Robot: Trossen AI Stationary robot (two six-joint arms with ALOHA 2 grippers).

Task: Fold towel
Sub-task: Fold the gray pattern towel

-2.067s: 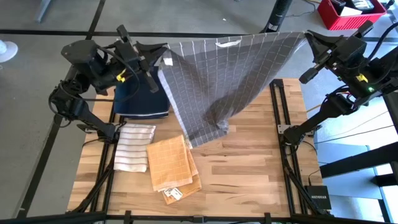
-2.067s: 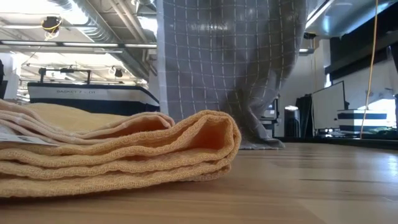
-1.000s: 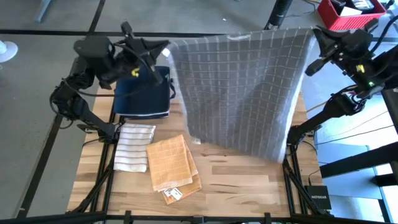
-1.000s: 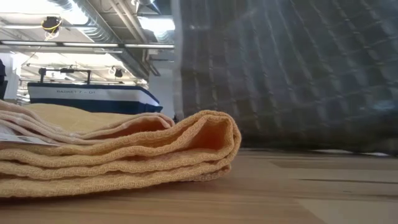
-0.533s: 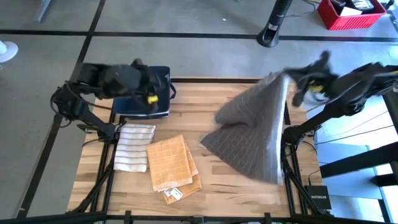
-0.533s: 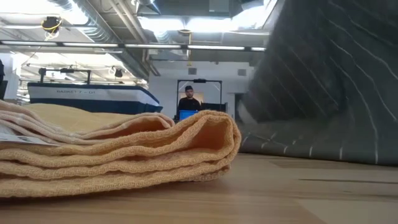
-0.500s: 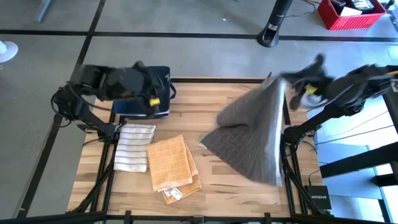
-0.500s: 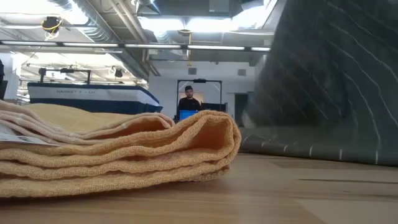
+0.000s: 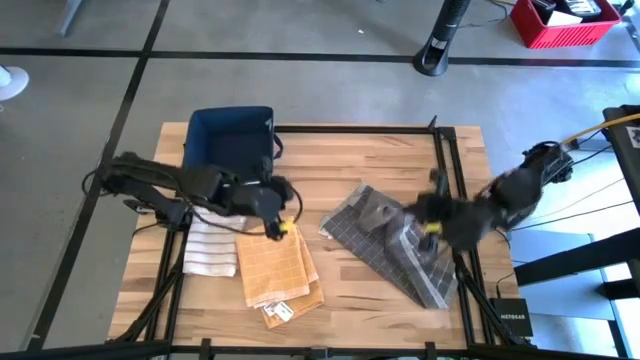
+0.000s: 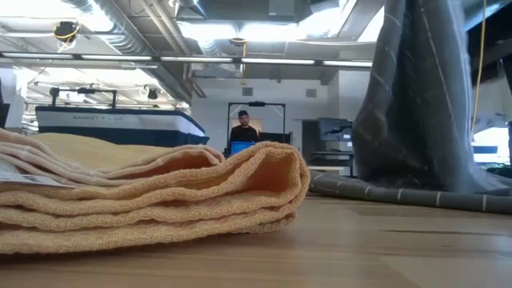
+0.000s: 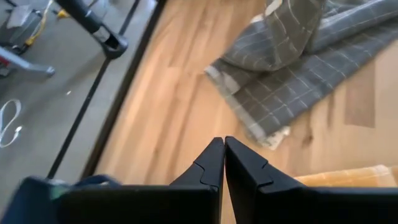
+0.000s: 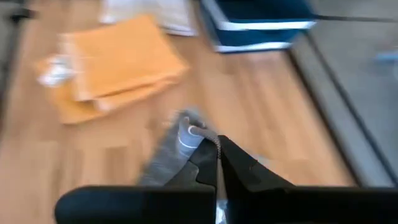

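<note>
A folded orange towel (image 9: 279, 267) lies by the bench's (image 9: 360, 300) near edge. Mid-bench, the left hand (image 9: 283, 225) is pressed together, holding nothing. Towards the right edge, the right hand (image 9: 428, 227) pinches the rumpled grey checked towel (image 9: 380, 240). A navy bin (image 9: 232, 145) occupies the far left corner.

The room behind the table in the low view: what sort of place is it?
Probably a lab or workshop, not a home. Bare ducts and strip lights run across the ceiling, a person stands at a screen far back, and the wooden table stands on a bare concrete floor.
</note>
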